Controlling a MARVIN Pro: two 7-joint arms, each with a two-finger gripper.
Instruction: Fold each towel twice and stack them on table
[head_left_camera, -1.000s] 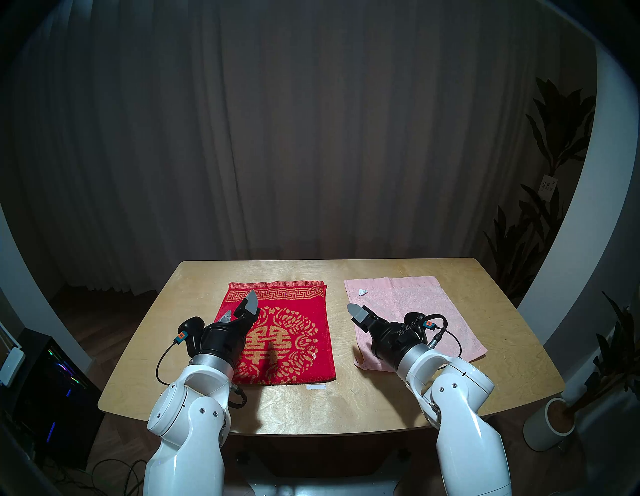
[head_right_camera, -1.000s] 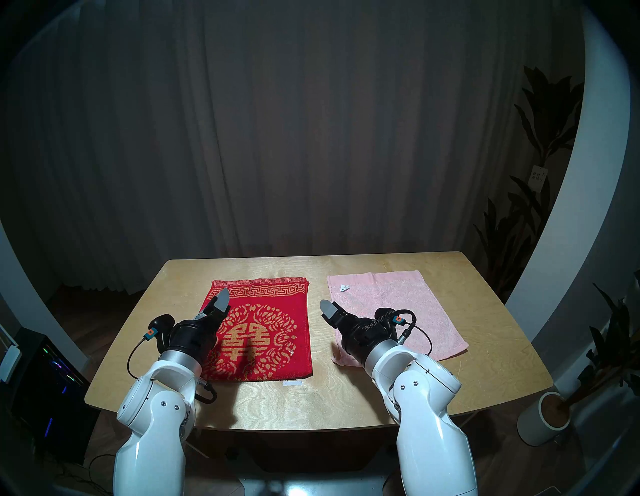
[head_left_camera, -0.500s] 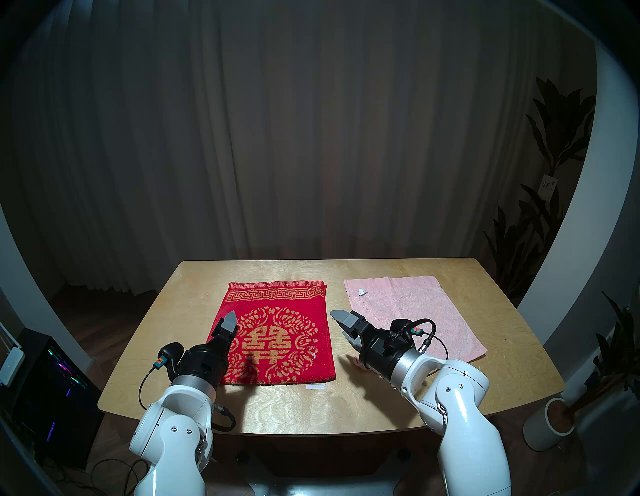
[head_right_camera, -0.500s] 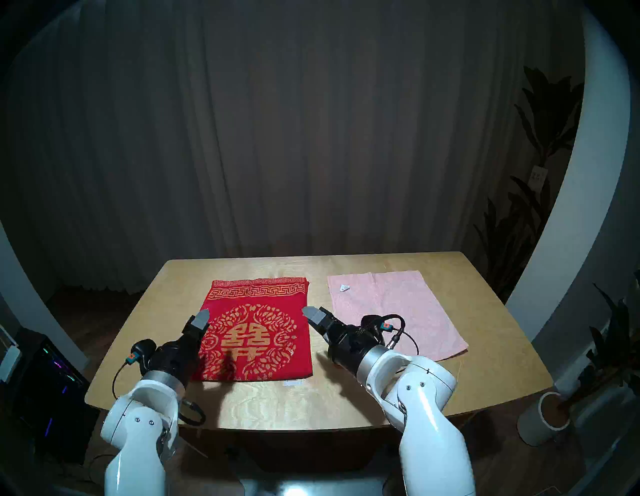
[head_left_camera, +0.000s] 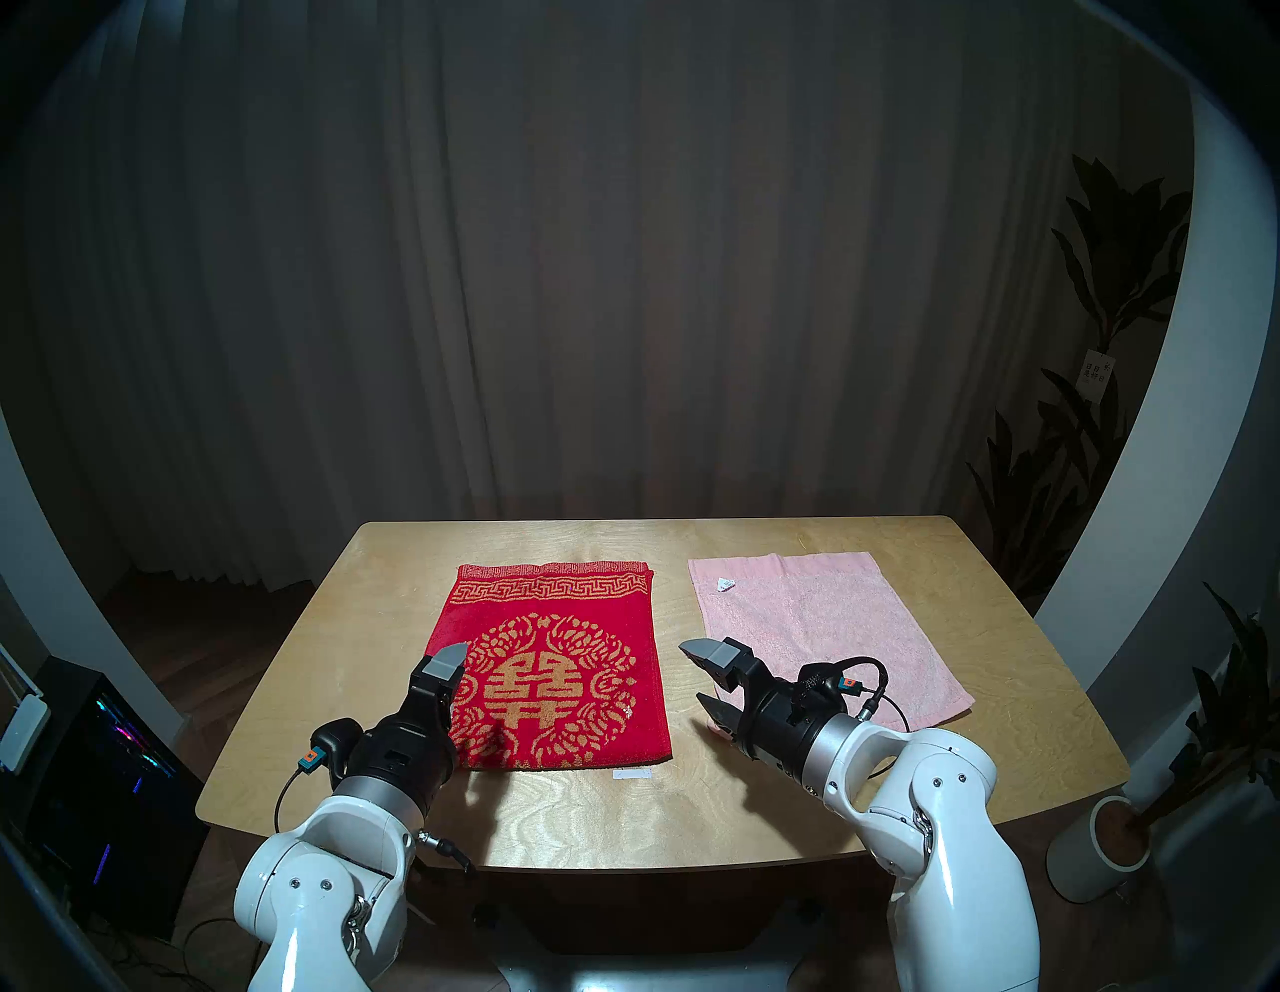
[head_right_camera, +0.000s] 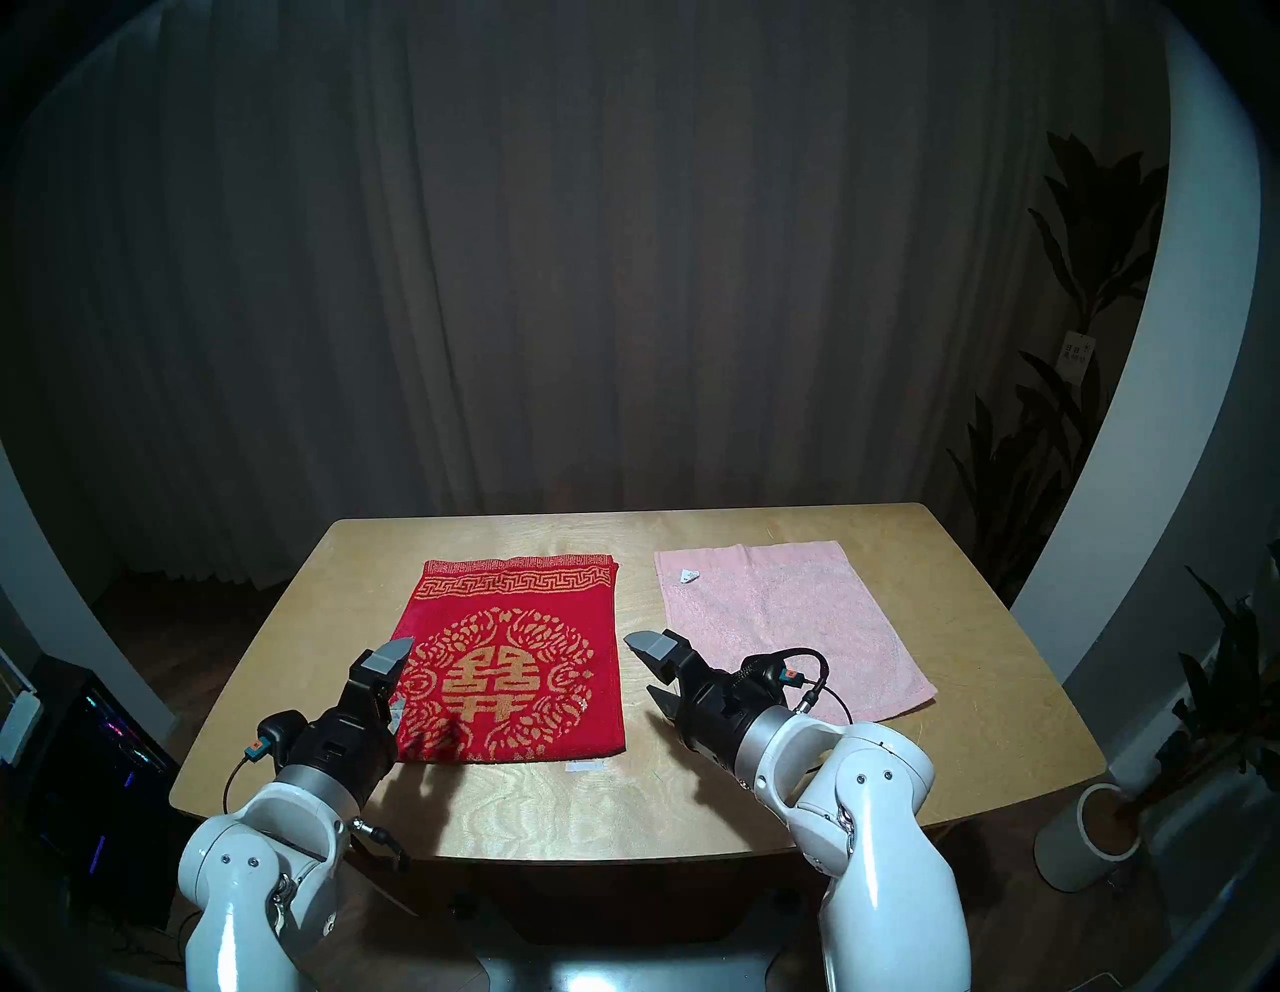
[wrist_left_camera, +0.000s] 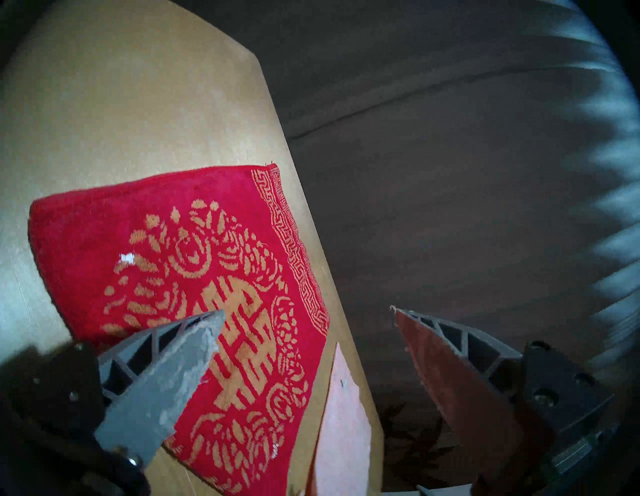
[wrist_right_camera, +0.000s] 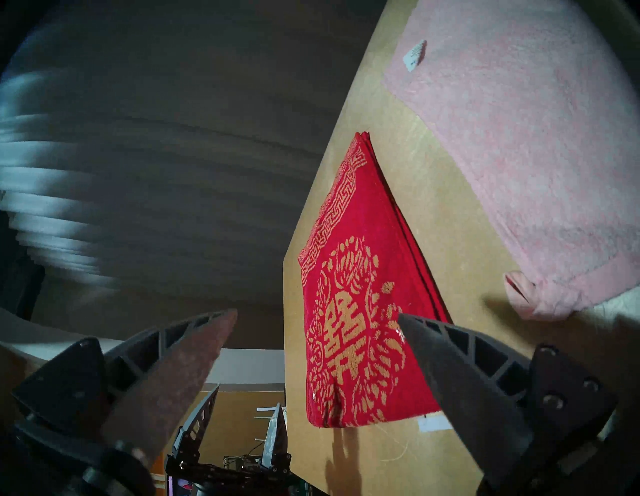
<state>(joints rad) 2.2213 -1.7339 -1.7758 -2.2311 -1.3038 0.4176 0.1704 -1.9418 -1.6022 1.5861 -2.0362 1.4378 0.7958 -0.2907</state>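
Head view: red towel (head_left_camera: 554, 665) between both claws, just ahead; left claw (head_left_camera: 454, 682) over its left edge, right claw (head_left_camera: 710, 682) beside pink towel (head_left_camera: 824, 630). Both claws gape, empty.

Both arms (head_left_camera: 325, 880) back, wrists rolled

Far beyond the fingers you see a dark pleated curtain (head_left_camera: 623, 277). Right of the right fingers stand tall leafy plants (head_left_camera: 1080, 388) and a white pot (head_left_camera: 1098, 859). Left of the left fingers, a dark computer case (head_left_camera: 104, 783) glows.
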